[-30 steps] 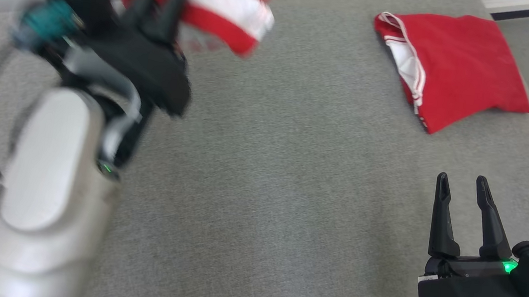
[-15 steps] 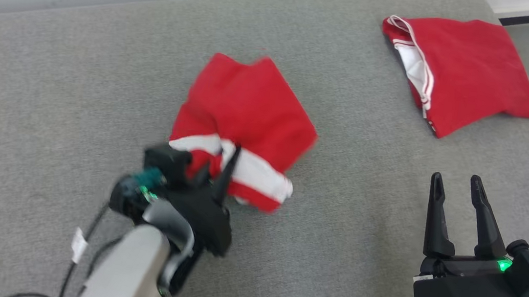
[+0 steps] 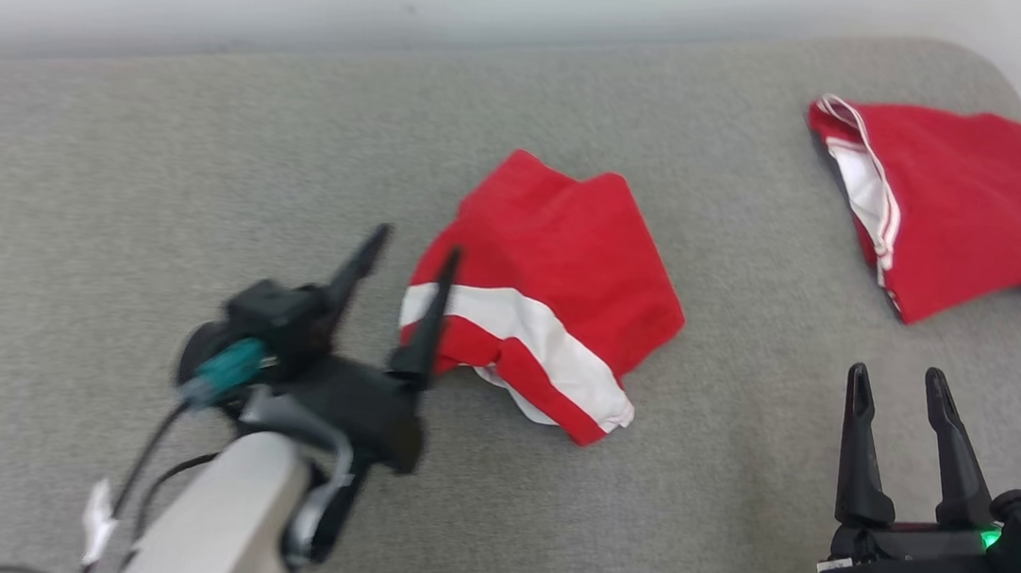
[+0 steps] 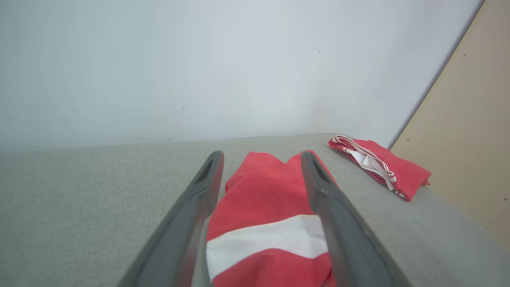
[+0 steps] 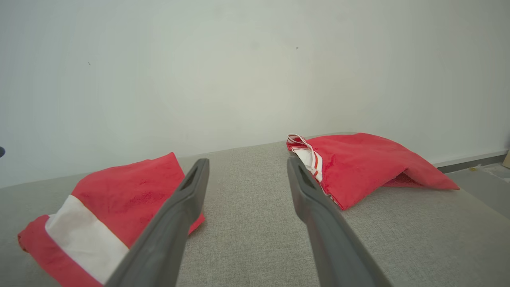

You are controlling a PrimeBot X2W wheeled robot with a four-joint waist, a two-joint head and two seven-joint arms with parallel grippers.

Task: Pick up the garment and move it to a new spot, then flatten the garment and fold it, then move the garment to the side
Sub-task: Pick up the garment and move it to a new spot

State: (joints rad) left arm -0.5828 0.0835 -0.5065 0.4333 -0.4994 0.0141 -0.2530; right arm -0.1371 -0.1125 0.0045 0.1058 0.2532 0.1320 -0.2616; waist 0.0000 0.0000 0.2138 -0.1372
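One striped garment (image 3: 560, 263) lies on grey cloth (image 3: 100, 215), white wall (image 4: 199, 59) behind.

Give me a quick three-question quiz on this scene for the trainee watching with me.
1. True or false: the left claw is clamped shut on the striped garment.
2. Where on the grey surface does the folded red garment lie? A) near left B) far right C) centre
3. Fill in: the band across the striped garment is ___.
Key: 1 false, its jaws stand open; 2 B; 3 white.
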